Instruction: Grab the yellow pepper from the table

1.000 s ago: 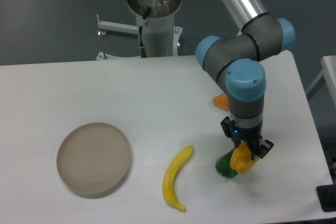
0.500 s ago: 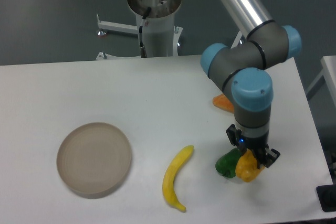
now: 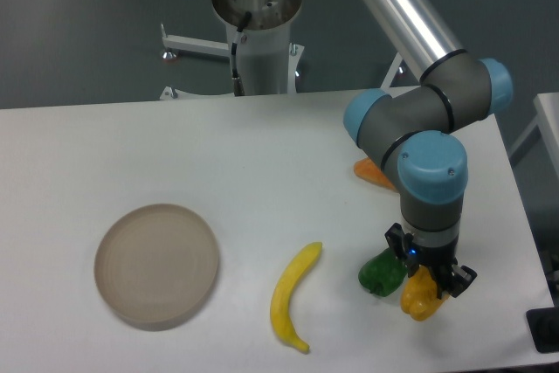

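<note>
The gripper points straight down at the 4 o'clock part of the table, and its dark fingers are closed in on the yellow pepper, one on either side of it. Whether the pepper is touching the tabletop or held above it cannot be told from this view. Just beside it at 9 o'clock lies the green pepper, though whether the two are touching cannot be told either. Further out at 9 o'clock the banana curves along the table, well apart from the gripper. At 12 o'clock from the yellow pepper, half hidden behind the arm, an orange vegetable peeks out. Far over at 9 o'clock rests the round tan plate.
</note>
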You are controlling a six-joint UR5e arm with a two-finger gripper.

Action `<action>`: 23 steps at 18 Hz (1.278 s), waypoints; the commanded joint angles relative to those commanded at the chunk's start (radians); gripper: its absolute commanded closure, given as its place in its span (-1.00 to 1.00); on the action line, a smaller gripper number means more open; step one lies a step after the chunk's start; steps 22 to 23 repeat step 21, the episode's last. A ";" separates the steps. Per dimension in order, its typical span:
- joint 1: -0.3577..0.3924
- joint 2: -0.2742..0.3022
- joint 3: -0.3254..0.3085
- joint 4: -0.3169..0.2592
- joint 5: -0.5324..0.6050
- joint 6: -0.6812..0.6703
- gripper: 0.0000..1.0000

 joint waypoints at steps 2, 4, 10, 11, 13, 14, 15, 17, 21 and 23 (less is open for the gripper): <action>0.000 -0.006 0.011 -0.002 0.000 0.000 0.12; 0.000 -0.011 0.014 0.000 0.000 0.000 0.12; 0.000 -0.008 0.009 -0.002 0.000 0.000 0.12; 0.002 -0.008 0.008 -0.002 -0.002 0.000 0.12; 0.002 -0.006 0.006 -0.002 -0.002 0.000 0.12; 0.002 -0.008 0.008 -0.002 0.000 0.000 0.12; 0.002 -0.006 0.008 -0.002 0.000 0.000 0.12; 0.002 -0.006 0.008 -0.003 -0.002 0.000 0.12; 0.002 -0.002 0.002 -0.003 0.000 0.000 0.12; 0.002 -0.002 0.002 -0.003 0.000 0.000 0.12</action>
